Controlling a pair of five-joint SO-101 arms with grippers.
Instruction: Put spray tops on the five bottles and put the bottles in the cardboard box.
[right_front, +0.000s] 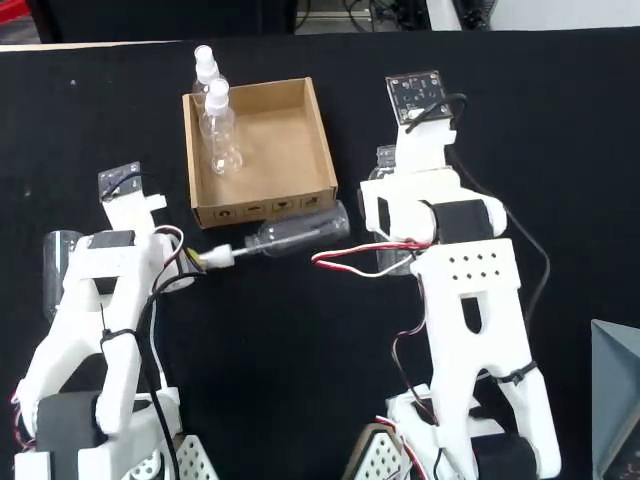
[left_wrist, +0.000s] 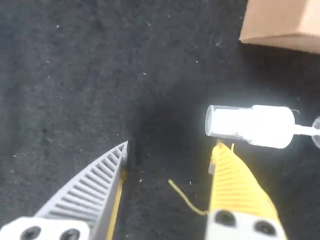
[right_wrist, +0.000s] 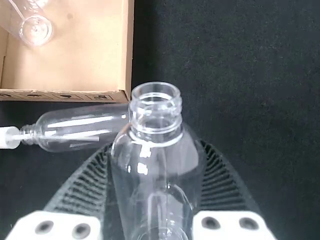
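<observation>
A clear bottle (right_front: 296, 233) lies on the black table in front of the cardboard box (right_front: 323, 140), its white spray top (right_front: 219, 257) pointing at my left gripper (right_front: 192, 268). In the left wrist view that gripper (left_wrist: 172, 146) is open, and the spray top (left_wrist: 250, 126) lies just off its yellow finger (left_wrist: 235, 180). My right gripper (right_wrist: 155, 170) is shut on an upright clear bottle (right_wrist: 155, 135) with a bare neck, held beside the box's right wall (right_front: 385, 165). Two bottles with tops are at the box: one (right_front: 222, 135) inside, one (right_front: 206, 66) at its back edge.
Another clear bottle (right_front: 58, 262) lies at the far left, partly hidden behind the left arm. A grey object (right_front: 615, 400) sits at the right edge. Red and white wires (right_front: 350, 262) hang off the right arm above the table.
</observation>
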